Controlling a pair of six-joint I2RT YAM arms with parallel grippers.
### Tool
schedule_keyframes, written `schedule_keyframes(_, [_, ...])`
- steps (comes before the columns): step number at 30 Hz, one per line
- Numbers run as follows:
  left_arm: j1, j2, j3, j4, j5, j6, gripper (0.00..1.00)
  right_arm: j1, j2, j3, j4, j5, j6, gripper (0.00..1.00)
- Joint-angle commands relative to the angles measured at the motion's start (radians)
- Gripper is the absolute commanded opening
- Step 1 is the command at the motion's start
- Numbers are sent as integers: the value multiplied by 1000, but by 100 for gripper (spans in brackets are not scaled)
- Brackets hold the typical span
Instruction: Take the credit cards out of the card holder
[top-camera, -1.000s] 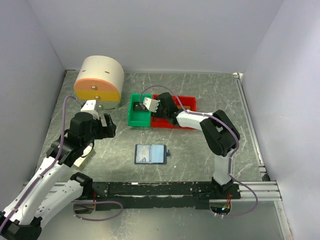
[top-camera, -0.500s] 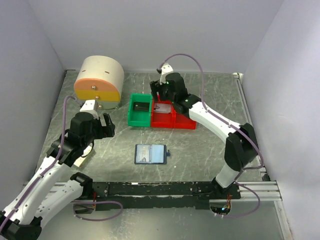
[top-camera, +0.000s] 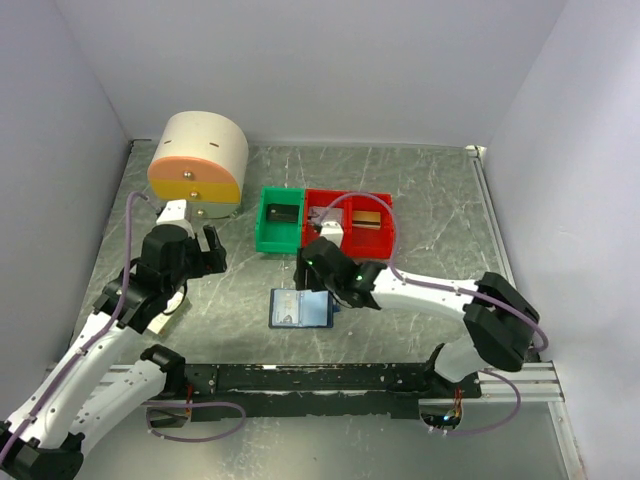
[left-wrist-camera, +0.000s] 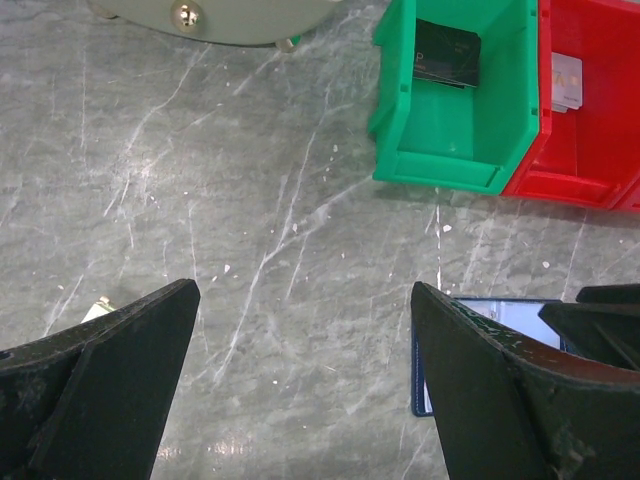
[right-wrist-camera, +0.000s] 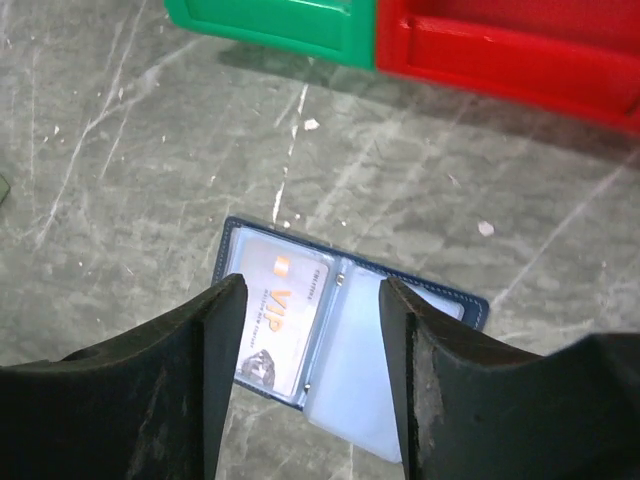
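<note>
card holder (top-camera: 300, 308) lies open and flat on the table (top-camera: 420, 190), pale lining up, and we take it as our mark. in its left pocket sits a pale credit card (right-wrist-camera: 285, 305) printed "vip" with a small orange patch. the right pocket looks like clear plastic, and we cannot tell whether anything is in it.

the right end effector (right-wrist-camera: 310, 290) hovers directly over the card holder, its fingers parted to a middling gap with nothing between them. we cannot tell whether they touch the lining. the left end effector (left-wrist-camera: 305, 295) hangs well to the left of the card holder, spread wide and carrying nothing.

just behind the card holder stands a green bin (top-camera: 275, 243) with a dark flat rectangle (left-wrist-camera: 447, 52) inside. a red bin (top-camera: 345, 250) touches its right side. the red compartment next to the green bin holds a pale grey card (top-camera: 322, 215), and the one to its right holds a gold-tan card (top-camera: 368, 218). a rounded cream box (top-camera: 198, 160) with an orange and yellow face sits behind and left of the card holder, well apart from it.
</note>
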Motion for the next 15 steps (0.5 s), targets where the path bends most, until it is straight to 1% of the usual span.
schedule_keyframes(1, [8, 15, 13, 4, 13, 3, 100, -7, -91, -128, 169, -7, 123, 54])
schedule_keyframes(3, [9, 23, 14, 5, 21, 5, 100, -8, -108, -179, 251, -61, 135, 52])
schedule_keyframes(5, [9, 29, 7, 18, 48, 12, 99, -7, -107, -206, 276, -74, 174, 49])
schedule_keyframes(6, [9, 34, 2, 30, 84, 20, 99, -8, -103, -212, 277, -83, 191, 48])
schedule_keyframes(8, [8, 48, -14, 63, 200, 38, 98, -5, -95, -246, 312, -117, 220, 47])
schedule_keyframes(10, [8, 77, -35, 104, 345, 43, 93, -4, -86, -310, 406, -167, 257, 46])
schedule_keyframes(12, [8, 116, -47, 125, 460, 7, 89, -4, -68, -366, 525, -214, 294, 44])
schedule_keyframes(15, [7, 166, -120, 234, 619, -83, 86, -4, -16, -392, 639, -247, 326, 40])
